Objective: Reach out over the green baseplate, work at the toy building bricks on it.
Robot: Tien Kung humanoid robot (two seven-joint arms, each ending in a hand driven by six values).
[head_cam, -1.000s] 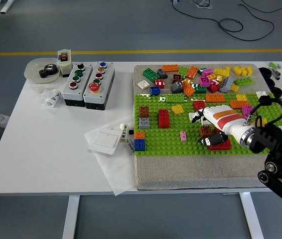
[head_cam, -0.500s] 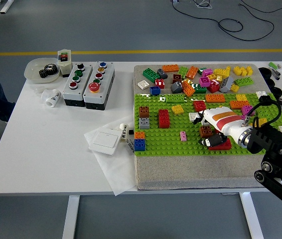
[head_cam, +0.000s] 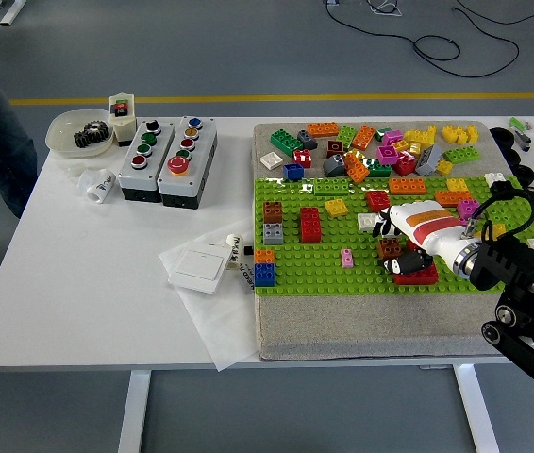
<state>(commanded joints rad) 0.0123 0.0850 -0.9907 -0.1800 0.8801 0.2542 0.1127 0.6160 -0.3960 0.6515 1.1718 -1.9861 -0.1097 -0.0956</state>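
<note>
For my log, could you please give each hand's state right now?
Left hand: not in view.
Right hand: over the green baseplate; grip cannot be told.

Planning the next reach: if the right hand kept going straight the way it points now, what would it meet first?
Probably the small white brick just beyond the right hand, then the tall red brick stack farther left on the green baseplate; depth is unclear.

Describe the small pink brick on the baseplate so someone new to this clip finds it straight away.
Start at the green baseplate on the table's right half. Near its front edge, between the orange-and-blue stack and the right hand, stands the pink brick. It is the only pink piece standing alone there, smaller than its neighbours.
</note>
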